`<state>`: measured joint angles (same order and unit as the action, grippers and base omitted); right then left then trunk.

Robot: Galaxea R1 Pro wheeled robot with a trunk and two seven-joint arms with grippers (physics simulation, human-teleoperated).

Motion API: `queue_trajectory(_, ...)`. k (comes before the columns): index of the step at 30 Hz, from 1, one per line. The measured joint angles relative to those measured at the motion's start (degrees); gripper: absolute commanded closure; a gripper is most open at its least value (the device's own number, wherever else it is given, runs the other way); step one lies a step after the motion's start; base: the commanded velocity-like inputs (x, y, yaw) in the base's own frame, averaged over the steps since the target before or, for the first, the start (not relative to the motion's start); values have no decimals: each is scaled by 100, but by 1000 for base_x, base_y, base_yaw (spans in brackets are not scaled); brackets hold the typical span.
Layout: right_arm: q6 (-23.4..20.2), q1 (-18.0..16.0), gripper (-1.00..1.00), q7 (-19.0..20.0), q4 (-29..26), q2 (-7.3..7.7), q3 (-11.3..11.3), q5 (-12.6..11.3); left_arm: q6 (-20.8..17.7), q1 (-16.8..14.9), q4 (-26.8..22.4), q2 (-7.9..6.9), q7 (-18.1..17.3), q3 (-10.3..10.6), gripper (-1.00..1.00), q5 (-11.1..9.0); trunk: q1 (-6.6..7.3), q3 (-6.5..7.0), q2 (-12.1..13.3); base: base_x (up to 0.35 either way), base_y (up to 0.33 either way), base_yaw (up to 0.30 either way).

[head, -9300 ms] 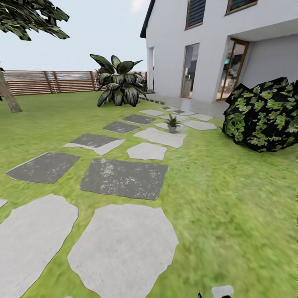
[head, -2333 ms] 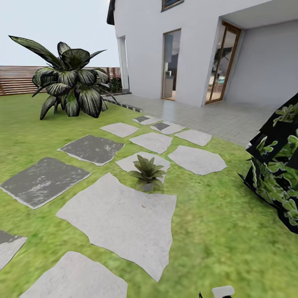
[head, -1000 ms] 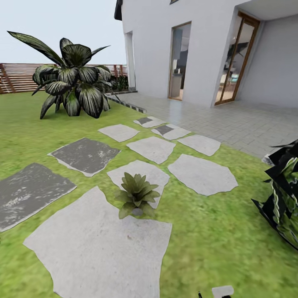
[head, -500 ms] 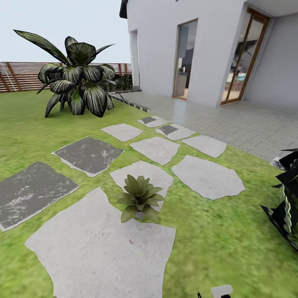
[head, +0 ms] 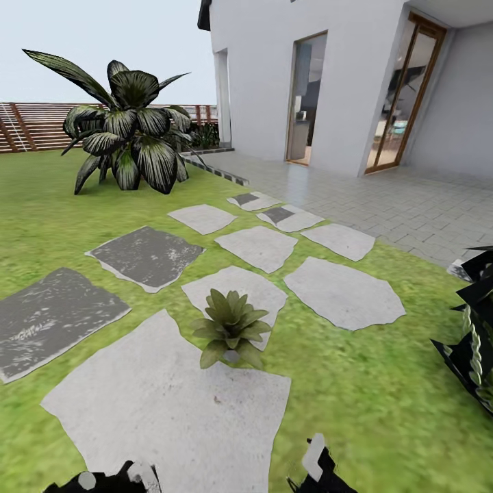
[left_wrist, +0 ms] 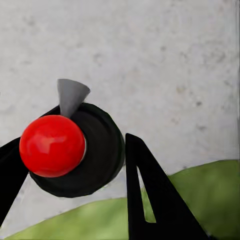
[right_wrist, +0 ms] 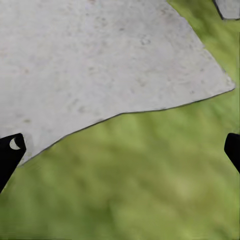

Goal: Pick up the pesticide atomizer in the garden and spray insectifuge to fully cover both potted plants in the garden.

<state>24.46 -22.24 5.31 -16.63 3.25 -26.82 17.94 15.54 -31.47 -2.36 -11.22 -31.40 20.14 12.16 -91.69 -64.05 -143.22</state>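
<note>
Left pincer point(left_wrist: 75, 170) clasps the pesticide atomizer point(left_wrist: 75, 150); right pincer point(right_wrist: 120, 145) gapes wide.

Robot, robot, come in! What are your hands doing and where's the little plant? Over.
Left gripper shut on atomizer. Right gripper open, empty. Potted plant straight ahead, between stepping stones. Nothing between us.

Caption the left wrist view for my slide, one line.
Left end effector shut on the pesticide atomizer, red cap toward the camera, above a grey stepping stone edged by lawn.
</note>
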Motion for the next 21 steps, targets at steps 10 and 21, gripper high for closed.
queue_trajectory(10,-450,-669,-100,1977,-499,-5,12,105,-649,-635,-550,88,-1282,47,100,1525,0,-1,0,0,0,0)
queue_trajectory(21,-457,-701,100,2524,-600,-75,-6,113,-764,-626,-613,134,-1307,38,100,1889,0,-1,0,0,0,0)
